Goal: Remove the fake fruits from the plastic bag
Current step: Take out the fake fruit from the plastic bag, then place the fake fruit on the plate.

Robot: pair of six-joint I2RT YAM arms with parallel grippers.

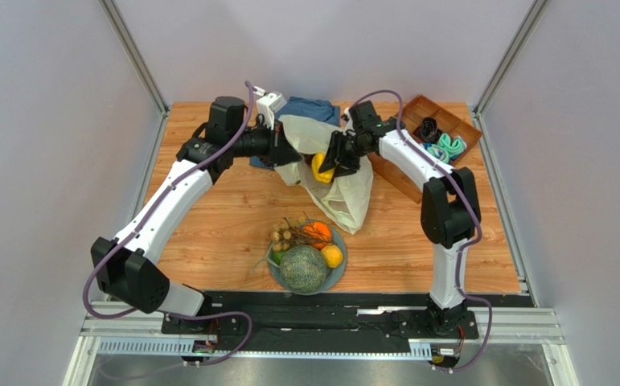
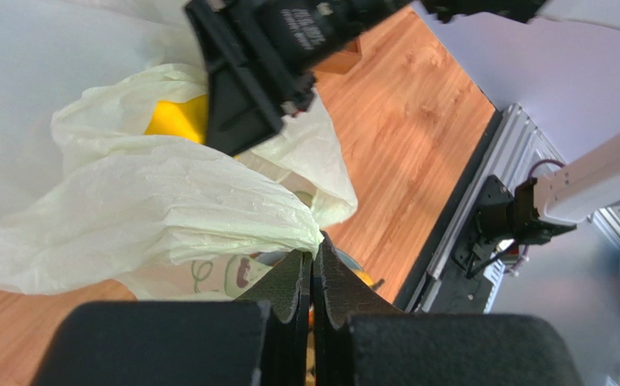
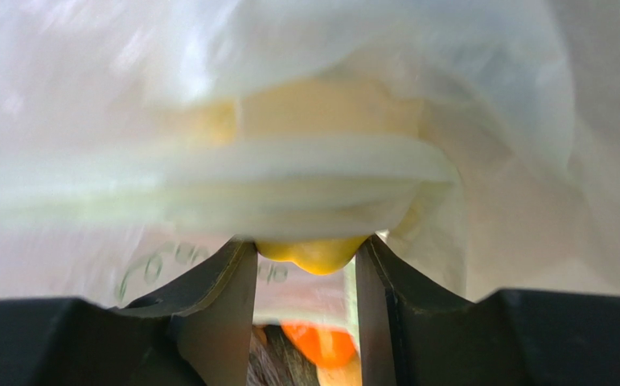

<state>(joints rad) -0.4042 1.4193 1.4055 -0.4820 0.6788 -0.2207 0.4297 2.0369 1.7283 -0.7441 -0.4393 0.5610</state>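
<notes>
The pale plastic bag (image 1: 343,189) hangs above the middle of the table, held up at its mouth. My left gripper (image 1: 291,153) is shut on a fold of the bag's rim (image 2: 208,205), its jaws pressed flat together (image 2: 314,245). My right gripper (image 1: 329,163) is at the bag's mouth, shut on the yellow piece (image 1: 321,169), whose tip shows between the fingers (image 3: 313,253) under a band of bag film (image 3: 289,181). The yellow piece also shows in the left wrist view (image 2: 178,118). A netted green melon (image 1: 302,268), an orange (image 1: 318,233), a yellow-orange fruit (image 1: 332,256) and small tan pieces (image 1: 281,236) lie on a grey plate (image 1: 340,273).
A blue cloth (image 1: 311,108) lies behind the bag at the back. A wooden tray (image 1: 417,112) at the back right holds rolled black and green socks (image 1: 441,143). The plate stands near the front edge, between the arm bases.
</notes>
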